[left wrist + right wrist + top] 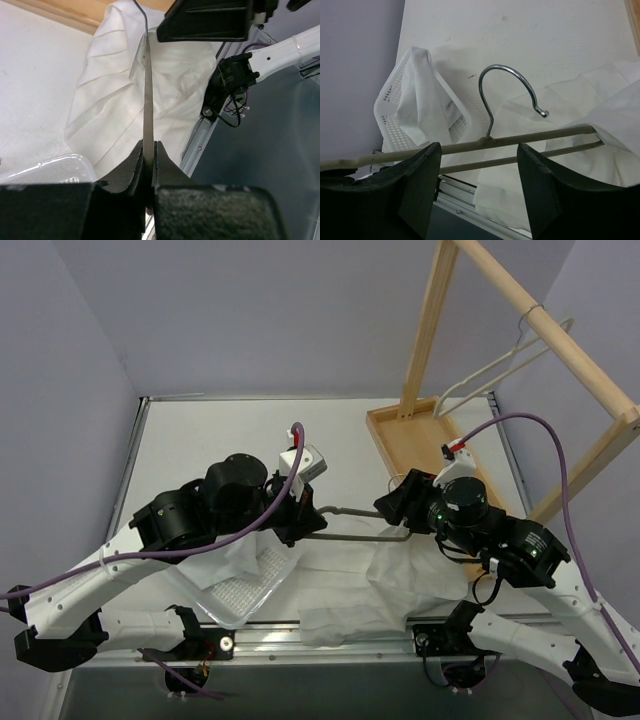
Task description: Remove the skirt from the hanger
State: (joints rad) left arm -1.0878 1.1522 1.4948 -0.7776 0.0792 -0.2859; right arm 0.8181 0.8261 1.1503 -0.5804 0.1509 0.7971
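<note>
White skirt [355, 590] lies bunched under the hanger [350, 537], which runs from my left gripper [298, 523] to my right gripper [400, 512]. From my left wrist, the fingers [132, 165] clamp the hanger's bar. From my right wrist, the jaws stand wide, skirt draped to their right

Soft, even light falls from above; the white tabletop [220, 430] is bright without glare, shadows are faint, wrist-view foregrounds look blurred.

Wooden rack [427, 330] far right; white mesh basket [247, 583], standing upright.
</note>
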